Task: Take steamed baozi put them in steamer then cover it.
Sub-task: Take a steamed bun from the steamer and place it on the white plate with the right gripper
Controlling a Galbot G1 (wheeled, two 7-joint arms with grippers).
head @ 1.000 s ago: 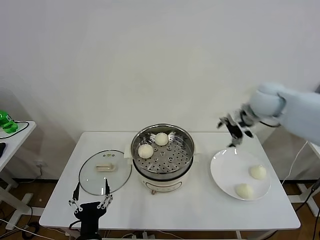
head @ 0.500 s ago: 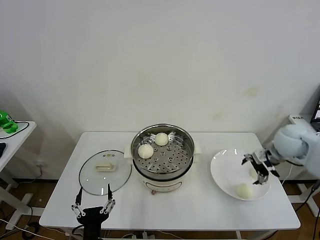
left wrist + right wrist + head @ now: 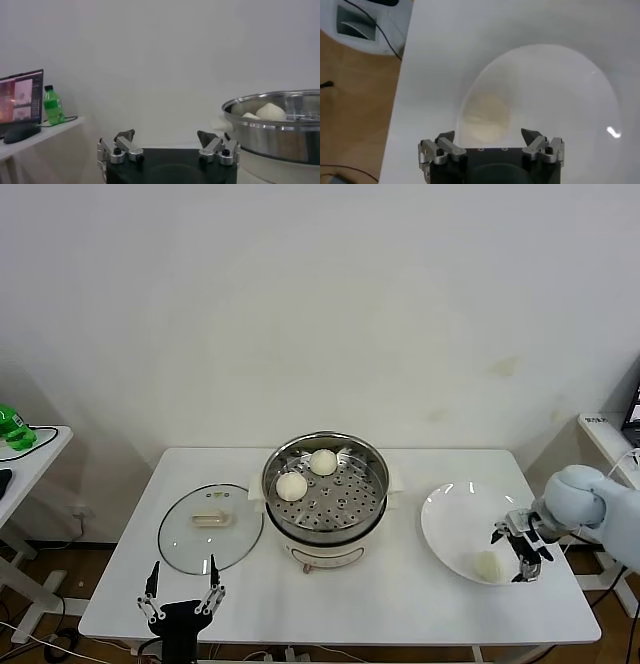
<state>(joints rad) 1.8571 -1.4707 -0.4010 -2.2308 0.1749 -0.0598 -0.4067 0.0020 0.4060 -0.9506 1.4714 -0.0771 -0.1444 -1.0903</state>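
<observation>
The steel steamer (image 3: pixel 352 506) stands mid-table with two baozi (image 3: pixel 291 485) (image 3: pixel 322 462) on its perforated tray. It also shows in the left wrist view (image 3: pixel 280 132) with both buns (image 3: pixel 270 111). The glass cover (image 3: pixel 210 526) lies flat to its left. My right gripper (image 3: pixel 518 550) is open low over the right side of the white plate (image 3: pixel 450 524), beside one baozi (image 3: pixel 487 564). In the right wrist view a baozi (image 3: pixel 487 116) lies just ahead of the open right gripper (image 3: pixel 487 135). My left gripper (image 3: pixel 180 598) is open and empty at the front edge, also in its wrist view (image 3: pixel 166 136).
A side table at the far left holds a green bottle (image 3: pixel 12 427) (image 3: pixel 52 105) and a laptop (image 3: pixel 20 97). In the right wrist view the table edge (image 3: pixel 400 85) and the floor lie close beside the plate (image 3: pixel 560 95).
My right gripper has swung from high behind the plate down to the plate's right side, close to the buns. One plate bun is now hidden behind it. The left gripper barely shifted.
</observation>
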